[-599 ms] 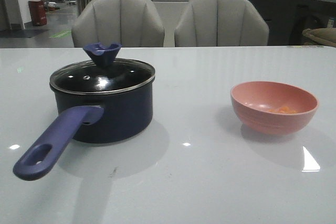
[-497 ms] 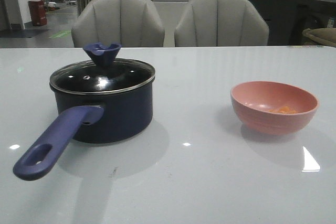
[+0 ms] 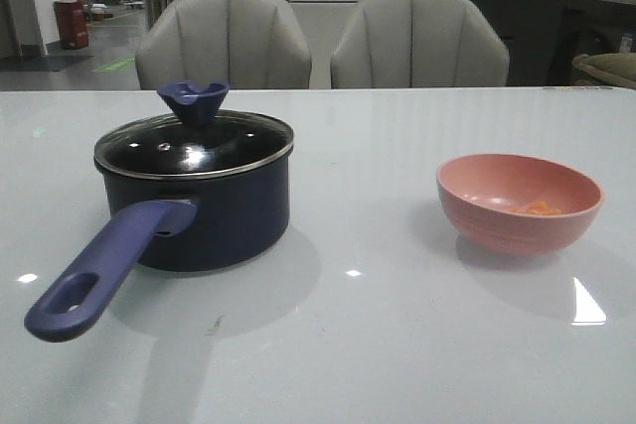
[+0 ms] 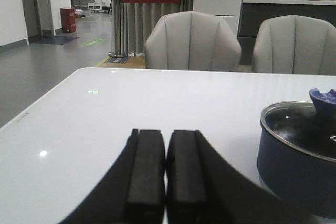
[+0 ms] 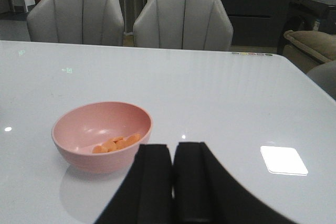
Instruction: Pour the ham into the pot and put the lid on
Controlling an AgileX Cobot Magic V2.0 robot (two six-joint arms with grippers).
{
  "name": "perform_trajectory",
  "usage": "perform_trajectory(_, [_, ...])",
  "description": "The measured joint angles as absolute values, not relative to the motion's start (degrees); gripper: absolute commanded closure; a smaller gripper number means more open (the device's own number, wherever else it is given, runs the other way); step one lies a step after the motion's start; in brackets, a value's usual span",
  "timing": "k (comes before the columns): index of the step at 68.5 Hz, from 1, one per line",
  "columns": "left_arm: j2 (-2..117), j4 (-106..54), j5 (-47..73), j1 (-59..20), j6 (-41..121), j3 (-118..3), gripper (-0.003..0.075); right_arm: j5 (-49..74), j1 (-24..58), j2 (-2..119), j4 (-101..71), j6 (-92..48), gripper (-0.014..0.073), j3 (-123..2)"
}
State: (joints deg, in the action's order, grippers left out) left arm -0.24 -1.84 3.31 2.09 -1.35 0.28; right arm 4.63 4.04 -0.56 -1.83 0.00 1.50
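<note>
The pot [image 3: 214, 211] is dark navy with a purple-blue handle [image 3: 104, 270]. Its lid [image 3: 194, 146] is clear glass, dark beneath, edged by a silvery metal rim and topped with a blue knob [image 3: 193, 101]. The bowl [image 3: 519, 203] is plain pink, holding orange ham [image 5: 116, 144] slices. The table [image 3: 378, 325] is glossy white. Both chairs [image 3: 224, 39] are pale grey. The gripper fingers [image 4: 147, 169] are black.

On the worktop [image 3: 397, 345], the pot [image 3: 204, 211] stands left with the lid [image 3: 194, 141] on it; right, well apart, the bowl [image 3: 519, 203] holds the ham [image 3: 540, 209]. 2 chairs [image 3: 224, 39] stand behind.
</note>
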Motion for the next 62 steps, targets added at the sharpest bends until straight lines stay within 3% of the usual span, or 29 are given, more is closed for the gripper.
perform_trajectory(20, [-0.2, -1.7, 2.7, 2.1, -1.4, 0.3, 0.0586, 4.6, 4.0, -0.6, -1.8, 0.0, 0.0444, 1.5])
perform_trajectory(44, [-0.2, -3.8, -10.5, 2.1, -1.4, -0.8, 0.0586, 4.6, 4.0, -0.6, -1.8, 0.0, 0.0444, 1.5])
perform_trajectory(62, [2.2, -3.8, 6.1, 2.1, -1.4, -17.7, 0.0586, 4.6, 4.0, -0.6, -1.8, 0.0, 0.0444, 1.5])
